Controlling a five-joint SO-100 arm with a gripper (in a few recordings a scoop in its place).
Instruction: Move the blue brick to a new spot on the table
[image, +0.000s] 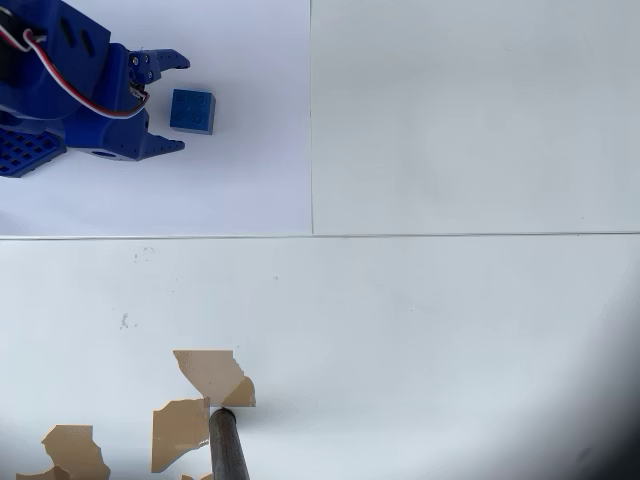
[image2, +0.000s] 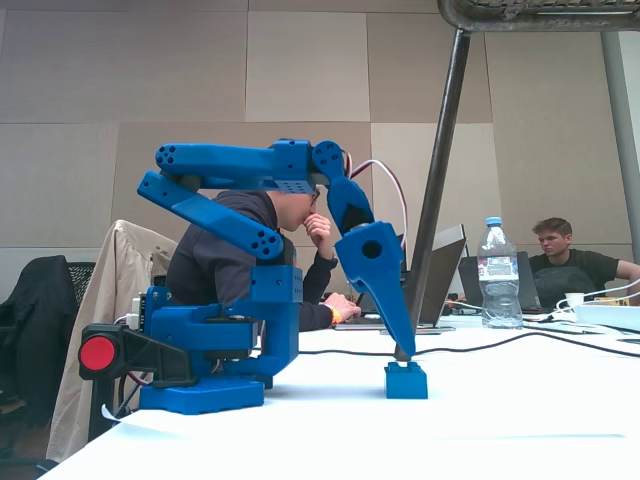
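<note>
1. Blue brick (image: 192, 111): small, square, studs up, flat on the surface at the overhead view's upper left; in the fixed view (image2: 406, 380), upright near the front edge.
2. Table (image: 450, 320): white, flat, thin seams, torn brown patches at lower left.

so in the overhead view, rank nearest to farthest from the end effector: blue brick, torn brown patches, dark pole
From the end effector, open at top left:
1. blue brick, between its fingertips.
2. torn brown patches, lower left; the uppermost one is nearest.
3. dark pole, bottom edge, just below that patch.

Blue plastic arm (image2: 240, 215), red-white wires, red knob, pointed claw (image: 170, 103).
</note>
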